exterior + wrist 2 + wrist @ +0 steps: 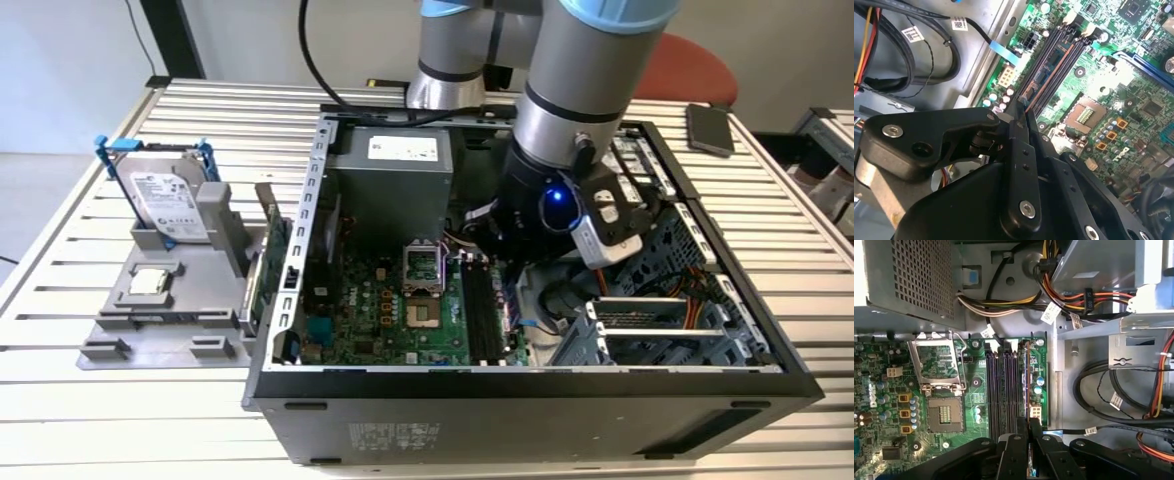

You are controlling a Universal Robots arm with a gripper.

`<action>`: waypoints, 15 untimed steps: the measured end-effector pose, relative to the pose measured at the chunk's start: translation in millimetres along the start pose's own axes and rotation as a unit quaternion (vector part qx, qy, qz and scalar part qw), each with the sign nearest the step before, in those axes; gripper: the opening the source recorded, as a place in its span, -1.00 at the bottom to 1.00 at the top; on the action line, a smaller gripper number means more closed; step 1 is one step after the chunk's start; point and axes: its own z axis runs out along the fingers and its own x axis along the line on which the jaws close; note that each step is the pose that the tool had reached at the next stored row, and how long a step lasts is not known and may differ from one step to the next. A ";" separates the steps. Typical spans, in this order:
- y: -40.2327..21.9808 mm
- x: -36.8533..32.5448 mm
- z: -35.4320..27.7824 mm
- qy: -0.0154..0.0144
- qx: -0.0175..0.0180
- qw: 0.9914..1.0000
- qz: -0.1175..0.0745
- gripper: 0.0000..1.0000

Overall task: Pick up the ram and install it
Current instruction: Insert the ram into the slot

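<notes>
Hand (1026,432) clamped on ram (1026,385)

No print is legible: the pale label on the hard drive (171,205), the white label on the power supply (402,148), the sticker on the case front (400,436) and the cable tags (1051,313) carry markings too small to read.

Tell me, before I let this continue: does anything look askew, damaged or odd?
Nothing looks damaged or spilled. The ram lines up along its slot, gripped by the hand. The processor socket sits empty, its cover flipped open.
</notes>
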 end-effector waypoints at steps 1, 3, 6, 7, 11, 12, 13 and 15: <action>-0.3 0.1 0.8 0.000 0.000 1.000 0.000 -1.00; -0.3 0.1 3.7 0.000 0.000 1.000 0.000 -1.00; -0.8 0.5 8.1 0.000 0.001 1.000 0.000 -1.00; -1.5 0.9 8.5 0.000 0.001 1.000 0.000 -1.00; -4.3 1.7 10.0 0.000 0.001 1.000 0.000 -1.00; -5.6 1.9 10.5 0.000 0.001 1.000 0.000 -1.00; -6.6 2.1 11.1 0.000 0.001 1.000 0.000 -1.00; -7.9 2.6 12.9 0.000 0.001 1.000 0.000 -1.00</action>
